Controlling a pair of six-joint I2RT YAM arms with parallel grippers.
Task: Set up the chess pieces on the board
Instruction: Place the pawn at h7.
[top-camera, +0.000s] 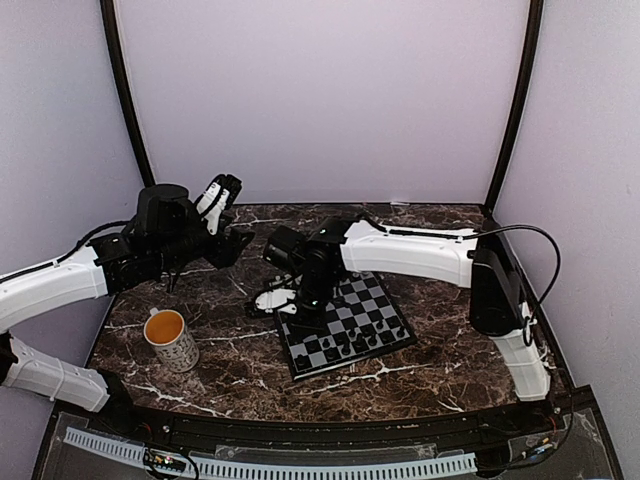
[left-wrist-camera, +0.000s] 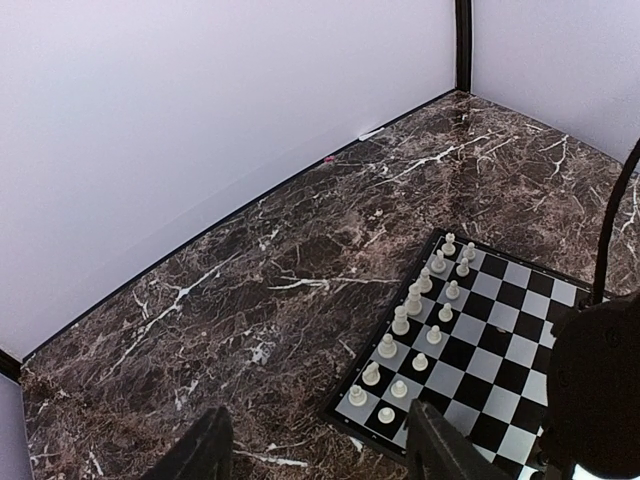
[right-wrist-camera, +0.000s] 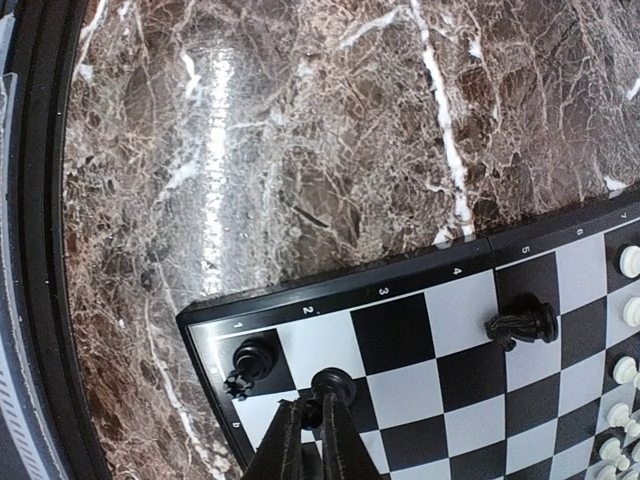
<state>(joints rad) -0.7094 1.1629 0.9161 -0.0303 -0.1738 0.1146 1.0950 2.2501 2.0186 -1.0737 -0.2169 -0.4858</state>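
The board (top-camera: 383, 298) lies right of the table's middle. Black chess pieces (top-camera: 352, 338) stand in its near rows. My right gripper (top-camera: 306, 308) reaches down over the board's left side. In the right wrist view this gripper (right-wrist-camera: 313, 432) is shut on a black pawn (right-wrist-camera: 334, 383) that stands on a dark square of the board (right-wrist-camera: 400, 335). A black rook (right-wrist-camera: 250, 362) sits beside it in the corner, and a black knight (right-wrist-camera: 522, 323) lies tipped over. My left gripper (top-camera: 226, 188) hangs open and empty, high above the table's back left. In the left wrist view, white chess pieces (left-wrist-camera: 413, 300) fill two rows of the board (left-wrist-camera: 500, 332).
A patterned mug (top-camera: 171, 340) with an orange inside stands at the near left of the marble tabletop (top-camera: 230, 350). The right arm (top-camera: 410, 250) stretches across the back of the board. Pale walls close in the table at the back and sides.
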